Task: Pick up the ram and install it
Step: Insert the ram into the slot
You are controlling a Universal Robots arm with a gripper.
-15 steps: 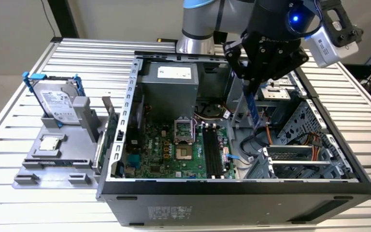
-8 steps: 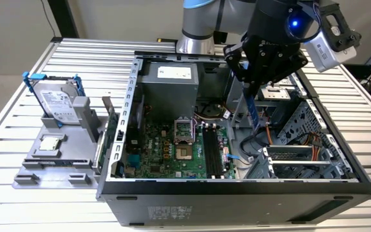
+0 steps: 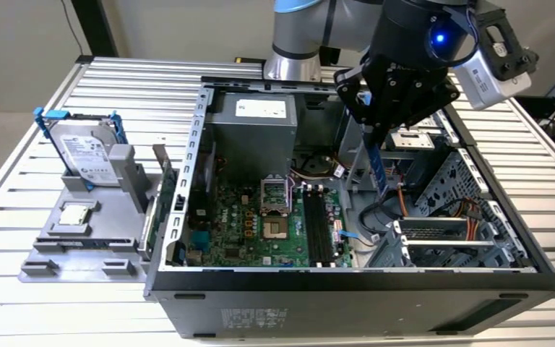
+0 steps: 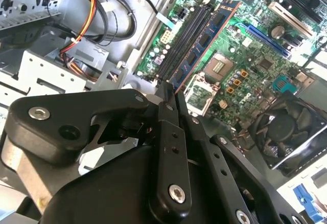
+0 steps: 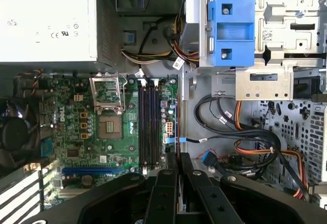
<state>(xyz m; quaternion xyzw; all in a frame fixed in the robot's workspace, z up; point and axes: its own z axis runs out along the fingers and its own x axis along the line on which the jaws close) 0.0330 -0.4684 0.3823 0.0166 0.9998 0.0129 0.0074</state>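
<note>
In the exterior view, the hard drive (image 3: 87,148) is seen left of the case (image 3: 355,283), the ram (image 3: 380,166) above the motherboard (image 3: 248,231) inside.

Lit brightly and evenly from overhead in the exterior view, with a pale sheen across the slatted table (image 3: 56,311) right out to its edges. Falls to soft shade inside the tower case (image 3: 355,311), darkest in its recesses. Glows blue at a small lamp (image 3: 439,37) on the arm. Washes the power supply (image 5: 46,24) almost white in the first wrist view. Swallows detail on the black gripper (image 4: 171,95) in the second wrist view, yet glints off its screw heads (image 4: 177,193).
</note>
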